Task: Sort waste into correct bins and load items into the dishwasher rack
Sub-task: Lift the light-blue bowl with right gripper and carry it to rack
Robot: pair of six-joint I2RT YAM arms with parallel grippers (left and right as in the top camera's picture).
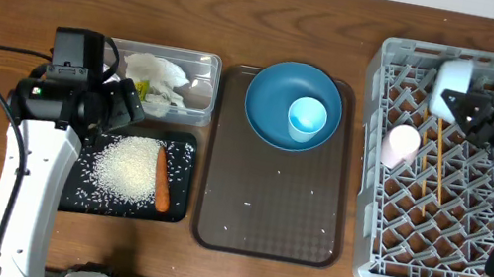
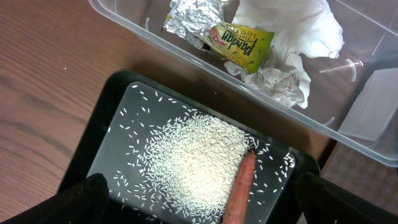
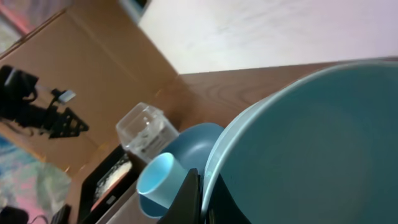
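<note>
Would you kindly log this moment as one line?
left pincer: open, above black tray | right pincer: shut on bowl, over rack | plate, blue cup: on brown tray

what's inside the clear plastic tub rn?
In the clear rectangular plastic tub: crumpled white tissue, a yellow snack wrapper and crumpled silver foil. Whatever lies under the tissue is covered.

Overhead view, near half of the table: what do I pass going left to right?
In order: rice pile → carrot, both in the black tray → brown serving tray → grey dishwasher rack.
</note>
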